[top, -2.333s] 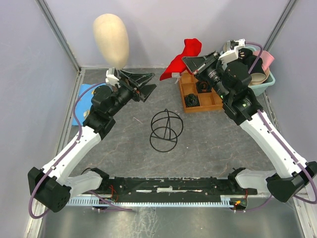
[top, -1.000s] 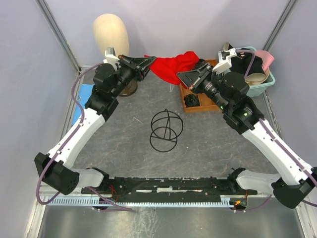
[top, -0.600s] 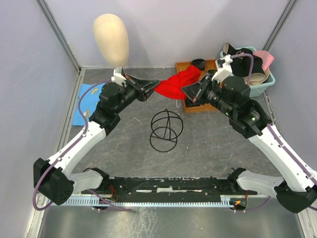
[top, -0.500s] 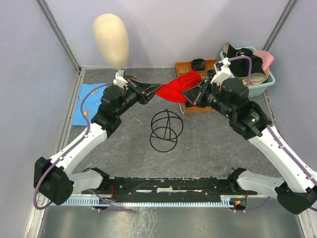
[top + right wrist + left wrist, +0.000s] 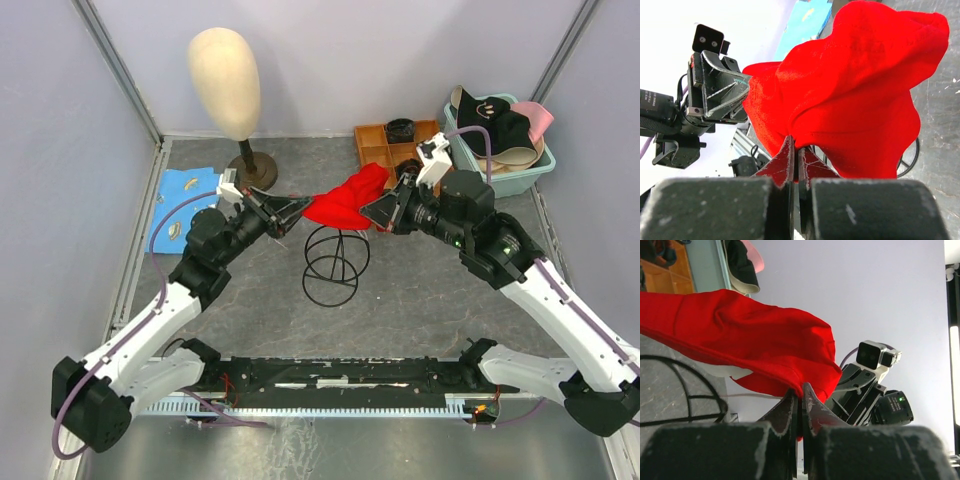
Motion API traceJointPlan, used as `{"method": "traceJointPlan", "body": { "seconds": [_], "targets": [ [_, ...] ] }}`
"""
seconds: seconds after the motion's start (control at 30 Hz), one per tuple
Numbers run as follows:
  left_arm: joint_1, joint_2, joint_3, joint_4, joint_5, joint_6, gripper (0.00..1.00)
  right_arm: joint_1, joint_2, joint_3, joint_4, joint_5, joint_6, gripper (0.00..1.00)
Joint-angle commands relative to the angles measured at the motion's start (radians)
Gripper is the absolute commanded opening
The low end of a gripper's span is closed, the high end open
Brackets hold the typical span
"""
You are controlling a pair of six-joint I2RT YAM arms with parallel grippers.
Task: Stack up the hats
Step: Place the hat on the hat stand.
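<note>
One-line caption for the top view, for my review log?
Overhead: left end effector and right end effector hold a red hat above a wire stand.

The red hat (image 5: pixel 345 198) is soft matt cloth, the frame (image 5: pixel 335 265) thin black wire, the surface (image 5: pixel 420 295) mottled matt grey, the tray (image 5: pixel 372 148) wood, the tub (image 5: pixel 533 173) plastic.

— Any lettering, numbers or brand names to read here?
— None. The black fabric cap (image 5: pixel 495 120) in the teal plastic tub (image 5: pixel 528 174) bears a pale emblem, but I can make out no letters in it.
— And the flat blue sheet (image 5: pixel 168 203) on the left?
— A few small pale marks, too small to read.
</note>
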Motion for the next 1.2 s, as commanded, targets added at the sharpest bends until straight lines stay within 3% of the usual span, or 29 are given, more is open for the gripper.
{"method": "traceJointPlan", "body": {
  "seconds": [0.0, 0.6, 0.9, 1.17],
  "targets": [
    [0.044, -0.094, -0.065, 0.021, -0.120, 0.023, 0.03, -0.007, -0.063, -0.003, -0.104, 0.039, -0.050, 0.00],
    [0.043, -0.289, -0.253, -0.106, -0.096, 0.056, 0.03, 0.126, -0.110, -0.099, -0.240, 0.034, -0.044, 0.04],
    [0.043, -0.357, -0.356, -0.101, -0.069, 0.086, 0.03, 0.142, -0.164, -0.115, -0.334, 0.039, -0.088, 0.32],
    [0.044, -0.328, -0.448, 0.037, 0.014, 0.087, 0.03, 0.142, -0.202, -0.156, -0.330, 0.095, -0.049, 0.37]
  ]
}}
